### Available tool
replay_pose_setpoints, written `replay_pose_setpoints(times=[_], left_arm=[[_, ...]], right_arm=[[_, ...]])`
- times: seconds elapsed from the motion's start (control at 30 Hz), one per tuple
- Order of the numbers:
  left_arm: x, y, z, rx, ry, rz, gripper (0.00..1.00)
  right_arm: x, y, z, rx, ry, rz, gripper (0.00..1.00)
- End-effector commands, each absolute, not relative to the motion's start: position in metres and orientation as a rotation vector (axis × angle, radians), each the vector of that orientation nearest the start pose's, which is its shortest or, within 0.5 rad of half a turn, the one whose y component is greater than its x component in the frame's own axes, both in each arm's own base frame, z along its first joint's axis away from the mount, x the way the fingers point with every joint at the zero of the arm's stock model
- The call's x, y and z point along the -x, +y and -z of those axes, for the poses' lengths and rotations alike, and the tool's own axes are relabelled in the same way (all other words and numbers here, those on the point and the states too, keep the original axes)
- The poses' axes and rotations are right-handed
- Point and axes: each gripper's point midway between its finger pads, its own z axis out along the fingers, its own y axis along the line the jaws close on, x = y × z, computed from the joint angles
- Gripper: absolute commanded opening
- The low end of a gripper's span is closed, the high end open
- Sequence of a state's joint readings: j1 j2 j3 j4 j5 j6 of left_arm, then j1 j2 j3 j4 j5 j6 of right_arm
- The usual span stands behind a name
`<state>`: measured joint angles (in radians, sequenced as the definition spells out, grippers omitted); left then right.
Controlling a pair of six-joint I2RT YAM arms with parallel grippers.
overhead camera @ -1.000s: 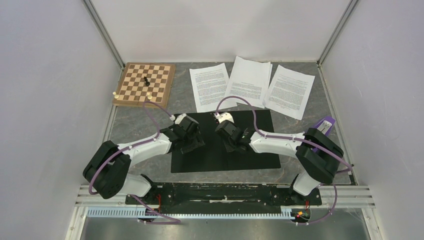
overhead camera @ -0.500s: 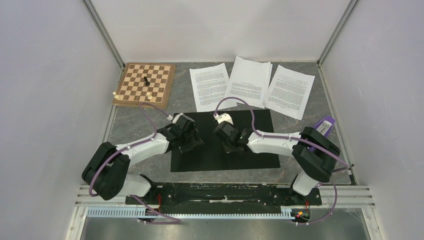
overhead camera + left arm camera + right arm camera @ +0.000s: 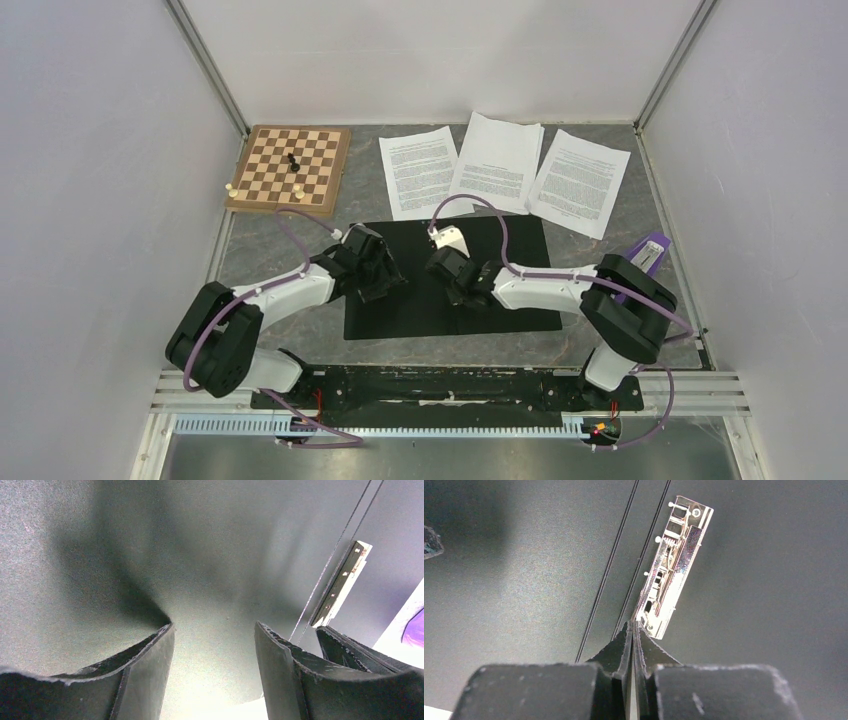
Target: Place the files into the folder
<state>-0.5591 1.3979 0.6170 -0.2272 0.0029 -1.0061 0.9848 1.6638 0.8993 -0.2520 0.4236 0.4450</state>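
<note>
The folder (image 3: 520, 262) lies open on the table, black inner faces up. Three files (image 3: 418, 172) (image 3: 497, 162) (image 3: 583, 182) lie side by side behind it, outside the folder. My left gripper (image 3: 386, 284) is open and empty, low over the folder's left half (image 3: 200, 555), jaws well apart in the left wrist view (image 3: 214, 645). My right gripper (image 3: 463, 292) is shut at the folder's spine, its tips (image 3: 632, 627) at the near end of the shiny metal clip (image 3: 674, 565). Nothing shows between its fingers.
A wooden chessboard (image 3: 290, 168) with a few pieces sits at the back left. A purple object (image 3: 648, 250) lies by the right arm's elbow. Enclosure walls stand on the left, back and right, and a metal rail (image 3: 450, 400) runs along the near edge.
Both grippers have shifted a little to the left over the open folder. The right gripper has closed; the left jaws and the papers are unchanged.
</note>
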Motion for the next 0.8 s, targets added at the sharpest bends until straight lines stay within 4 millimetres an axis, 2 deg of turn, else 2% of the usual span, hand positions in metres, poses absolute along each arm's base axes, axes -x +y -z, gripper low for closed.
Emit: replay_pose_setpoints(times=[0.0,0.43,0.77], left_arm=[[-0.185,-0.137,0.037,0.651,2.833,0.185,0.69],[-0.184,-0.133,0.04,0.772,2.827,0.201,0.68],[-0.18,-0.132,0.045,0.82,2.835,0.195,0.68]], right_arm=[[-0.225,0.224,0.003,0.589,2.478,0.2,0.02],[-0.213,0.188,0.021,0.634,2.503,0.429,0.0],[-0.228,0.196,-0.013,0.534,2.434,0.354,0.02]])
